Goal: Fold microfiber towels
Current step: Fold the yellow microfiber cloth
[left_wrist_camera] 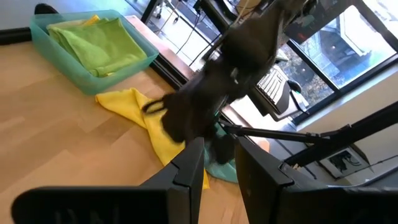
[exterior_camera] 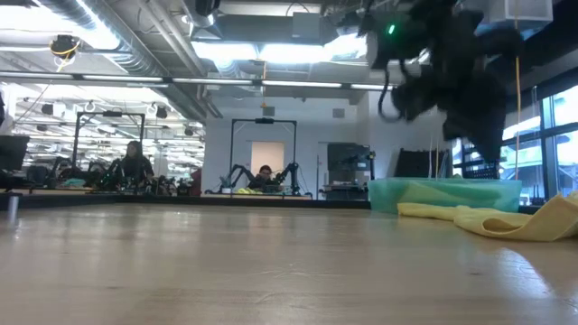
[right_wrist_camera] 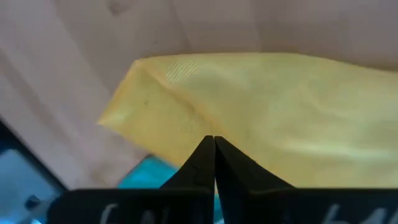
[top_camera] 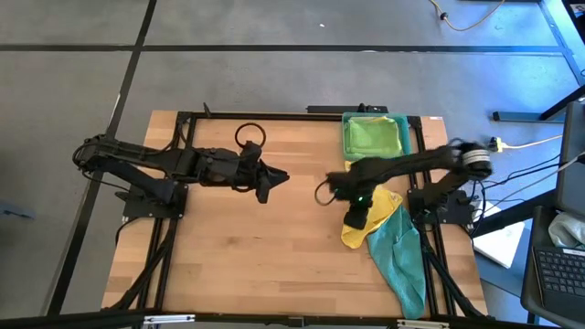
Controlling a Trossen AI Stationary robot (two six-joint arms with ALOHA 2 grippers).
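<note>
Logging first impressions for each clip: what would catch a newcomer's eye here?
The right end effector hangs shut over a crumpled yellow towel near the table's right edge, with a teal towel trailing from under it towards the front. Behind them, a teal tray holds folded green towels. The left end effector waits mid-table.

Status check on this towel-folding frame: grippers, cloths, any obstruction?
Right gripper shut, over the yellow towel, no grip visible. Left gripper idle mid-table, holding nothing. Teal towel lies under the yellow one; green towels in the tray. No obstruction.
</note>
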